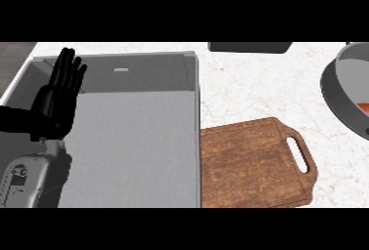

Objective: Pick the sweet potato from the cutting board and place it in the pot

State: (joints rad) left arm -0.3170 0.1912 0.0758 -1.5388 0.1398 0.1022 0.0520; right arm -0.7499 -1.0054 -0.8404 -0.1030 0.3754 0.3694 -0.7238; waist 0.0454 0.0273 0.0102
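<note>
head view shows the cutting board [256,163] lying flat on the white marbled worktop [252,88], its handle slot turned toward the pot. the board surface is bare: no sweet potato lies on it. to the right of the board and further back, the pot [338,93] is cut off by the view's edge. inside the pot, against the edge of the view, an orange patch shows; it is judged to be the sweet potato [364,108], already resting in the pot, though too little is visible to be certain. on that reading the placing step is done.

left of the board, touching its long side, a grey open bin stands on the worktop. over the bin's far left part the left hand [59,97] rests upright, fingers straight and together, holding nothing; it is well apart from the board and plays no part in the transfer. the right hand does not appear in view. behind the board, at the back of the worktop, a dark object [250,47] is partly visible.
</note>
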